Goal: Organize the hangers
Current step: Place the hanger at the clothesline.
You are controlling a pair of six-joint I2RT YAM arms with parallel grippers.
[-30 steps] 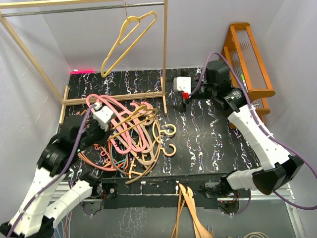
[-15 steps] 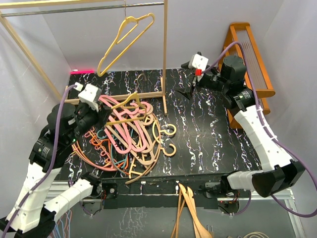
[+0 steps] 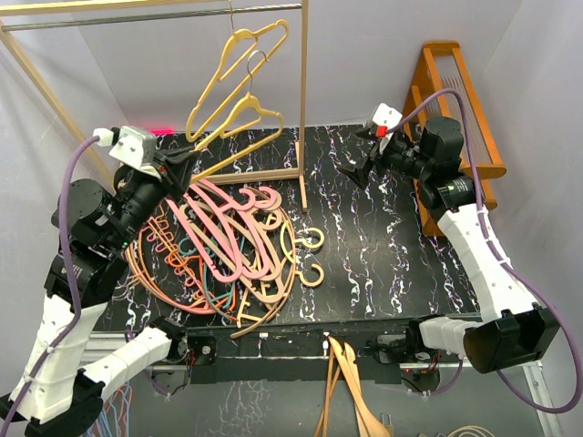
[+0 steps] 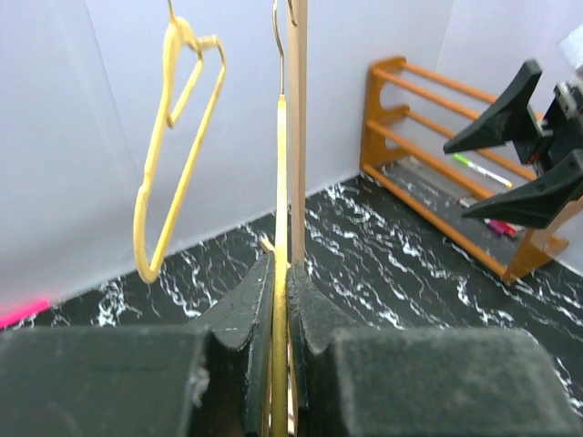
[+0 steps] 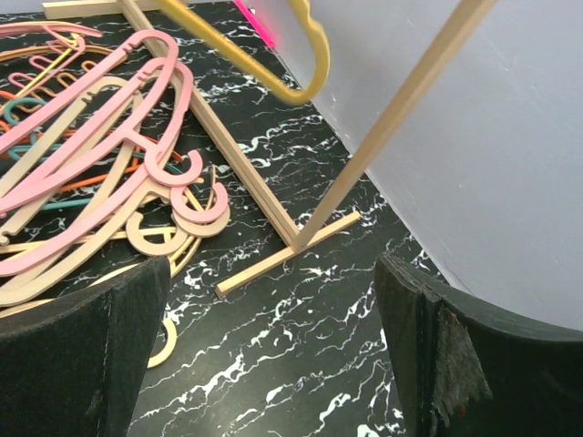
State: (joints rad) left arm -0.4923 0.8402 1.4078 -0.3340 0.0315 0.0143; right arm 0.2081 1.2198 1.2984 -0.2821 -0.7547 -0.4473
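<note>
Left gripper (image 3: pixel 185 151) clamped on 1 yellow hanger (image 3: pixel 248 107), raised beside the rack post (image 3: pixel 303 91).
A 2nd yellow hanger (image 3: pixel 242 38) hangs from the rail (image 3: pixel 137 18); the other hangers (image 3: pixel 223 241) lie heaped on the table (image 3: pixel 383 264). Right gripper (image 3: pixel 357 169) hovers with fingers wide apart.

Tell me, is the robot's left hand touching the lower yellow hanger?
Touching. The left wrist view shows the left gripper pinching the lower yellow hanger between both fingers, with no gap.
</note>
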